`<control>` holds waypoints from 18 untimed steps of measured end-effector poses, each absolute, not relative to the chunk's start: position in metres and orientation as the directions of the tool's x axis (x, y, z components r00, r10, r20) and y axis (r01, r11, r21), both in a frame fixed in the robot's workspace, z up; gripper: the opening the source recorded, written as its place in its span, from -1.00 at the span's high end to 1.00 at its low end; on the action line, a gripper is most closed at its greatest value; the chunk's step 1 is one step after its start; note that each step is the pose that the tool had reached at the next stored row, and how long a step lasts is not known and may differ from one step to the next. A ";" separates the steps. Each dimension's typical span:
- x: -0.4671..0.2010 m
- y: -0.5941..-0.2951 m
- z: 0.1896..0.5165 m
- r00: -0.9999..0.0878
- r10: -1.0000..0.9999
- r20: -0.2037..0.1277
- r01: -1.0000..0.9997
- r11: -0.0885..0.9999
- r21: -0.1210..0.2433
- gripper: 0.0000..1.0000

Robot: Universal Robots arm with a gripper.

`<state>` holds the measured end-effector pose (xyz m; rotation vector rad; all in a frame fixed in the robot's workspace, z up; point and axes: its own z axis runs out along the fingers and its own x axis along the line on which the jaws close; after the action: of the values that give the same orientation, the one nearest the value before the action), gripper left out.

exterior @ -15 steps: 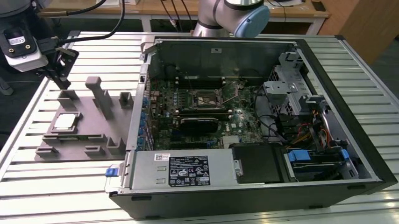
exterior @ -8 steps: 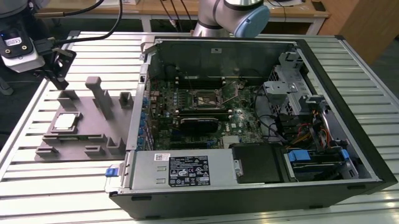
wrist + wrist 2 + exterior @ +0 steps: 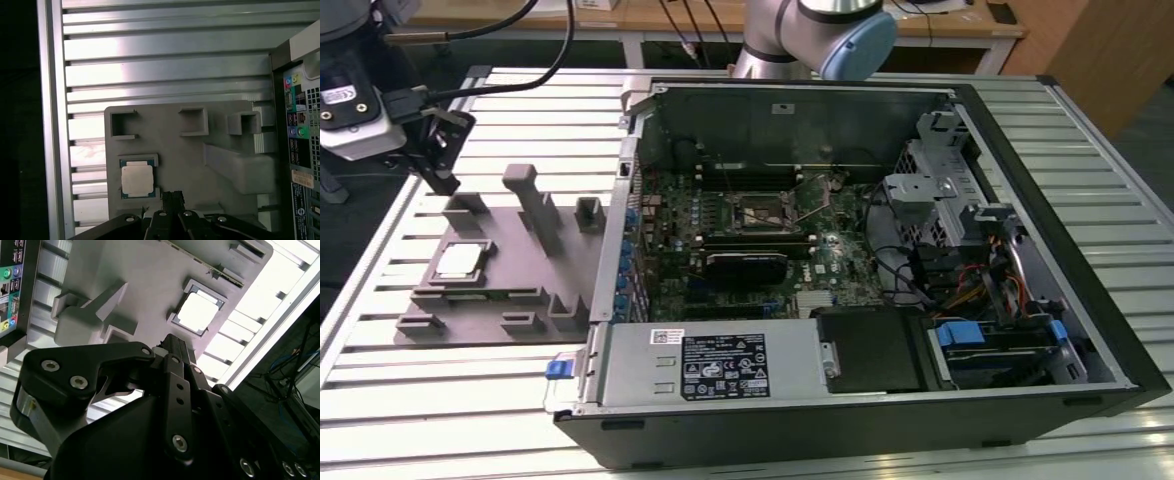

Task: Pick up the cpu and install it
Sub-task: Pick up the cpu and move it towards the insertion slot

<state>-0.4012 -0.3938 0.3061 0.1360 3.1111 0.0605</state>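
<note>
Before you: cpu (image 3: 136, 180) w/ smooth, pale silvery metal top; tray (image 3: 165, 135) in matt grey plastic; table (image 3: 400, 420) of ribbed, shiny alu slats; PC case (image 3: 854, 430) matt black outside, bare grey sheet metal inside; gripper (image 3: 170, 341) matt black w/ bright metal screws.

cpu (image 3: 458, 262), silvery square, flat in grey fixture tray (image 3: 520, 285) recess

Grey fixture tray (image 3: 520, 285) beside open computer case (image 3: 787, 120) on slatted table (image 3: 454, 400)
</note>
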 end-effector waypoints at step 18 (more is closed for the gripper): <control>-0.420 -0.394 0.292 -0.995 0.094 -0.025 0.093 0.995 0.040 0.79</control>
<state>-0.4197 -0.3939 0.2923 0.1457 3.1107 0.0603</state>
